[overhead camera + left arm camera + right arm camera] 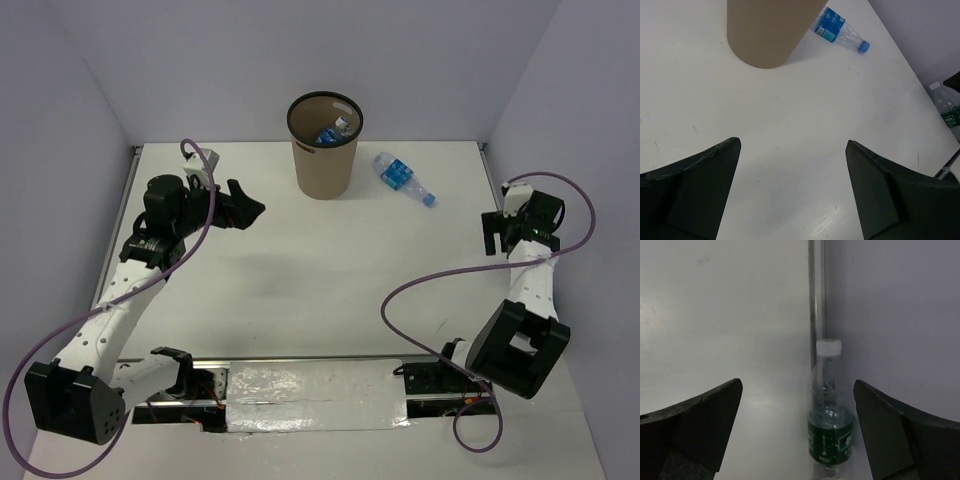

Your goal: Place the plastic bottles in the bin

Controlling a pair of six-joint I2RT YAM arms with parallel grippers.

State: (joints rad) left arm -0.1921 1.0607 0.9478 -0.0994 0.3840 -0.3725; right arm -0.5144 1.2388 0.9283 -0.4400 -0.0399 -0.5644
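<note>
With several plastic bottles already in the bin (325, 170) and a blue-label bottle (403, 178) lying just beside it on the table (300, 290), the right gripper (797, 385), fingers spread and empty, faces the green-label bottle (830, 435) at the right edge, so next it probably must advance and close on it, while the left gripper (793, 142) is also spread and empty.

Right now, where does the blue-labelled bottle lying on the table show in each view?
Top external: the blue-labelled bottle lies on the table just right of the bin, upper middle.
Left wrist: same bottle at the top edge, again right of the bin.
Right wrist: not in it; only a green-labelled bottle shows there.
Shared landmark: the bin, seen in the top external and left wrist views.
</note>
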